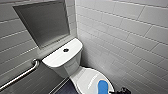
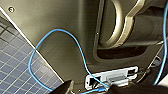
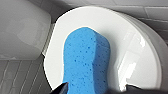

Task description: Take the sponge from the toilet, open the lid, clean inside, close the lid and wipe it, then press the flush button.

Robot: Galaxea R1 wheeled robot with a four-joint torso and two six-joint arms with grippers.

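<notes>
The white toilet (image 1: 75, 72) stands in a tiled corner, its lid (image 1: 87, 80) down. A bright blue sponge (image 1: 102, 87) lies on the lid's near part. The dark flush button (image 1: 65, 50) sits in the middle of the tank top (image 1: 57, 58). My right gripper (image 1: 122, 90) shows as a dark shape just right of the sponge. In the right wrist view the sponge (image 3: 86, 62) rests on the lid (image 3: 125, 50), and the right gripper (image 3: 97, 89) is open with a dark fingertip on either side of the sponge's near end. My left gripper (image 2: 100, 88) is open beside the robot's body.
A steel grab bar (image 1: 22, 73) runs along the left wall under a recessed niche (image 1: 42, 22). White tiled wall (image 1: 125, 37) closes in on the toilet's right. Dark floor (image 1: 65, 88) lies left of the bowl. A blue cable (image 2: 50, 42) loops across the robot's panel.
</notes>
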